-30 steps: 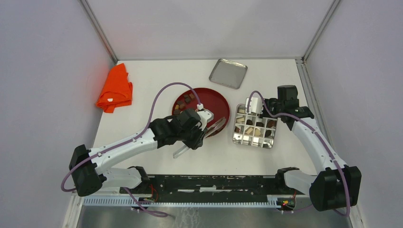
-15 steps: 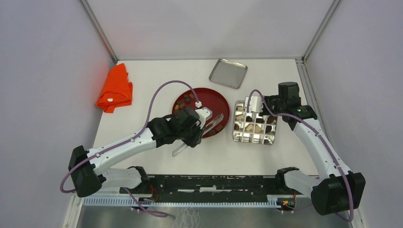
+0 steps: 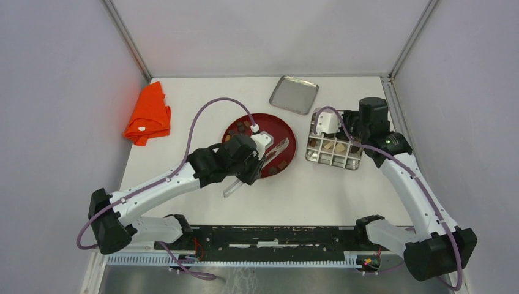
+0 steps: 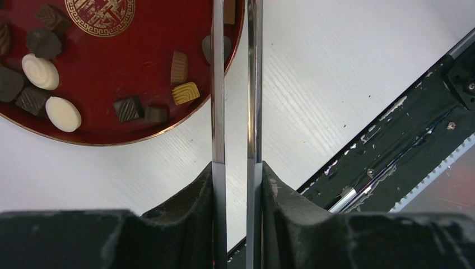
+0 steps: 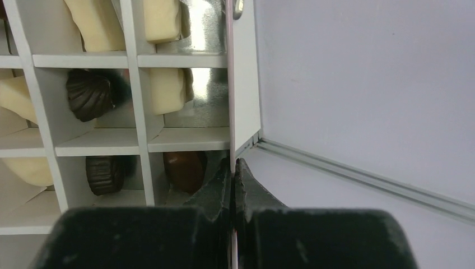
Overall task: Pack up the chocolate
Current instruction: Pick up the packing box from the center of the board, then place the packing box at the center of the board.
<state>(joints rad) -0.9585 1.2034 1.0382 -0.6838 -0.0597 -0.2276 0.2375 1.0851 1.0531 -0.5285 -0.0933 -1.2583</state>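
Note:
Chocolate lies loose on the red plate; the left wrist view shows tan, white and dark pieces. My left gripper is shut on metal tongs, whose two blades stand slightly apart over the plate's near rim, with nothing between them. My right gripper is shut on the thin side wall of the metal box. The box looks tilted. Its white grid holds cream and dark chocolate.
A flat metal lid lies at the back, behind the plate and box. An orange cloth sits at the far left. The enclosure's right wall and floor rail run close beside the box. The black base rail is near the tongs.
My right gripper has carried the box away from me toward the back right, tipping it. My left gripper has shifted slightly farther over the plate with the tongs.

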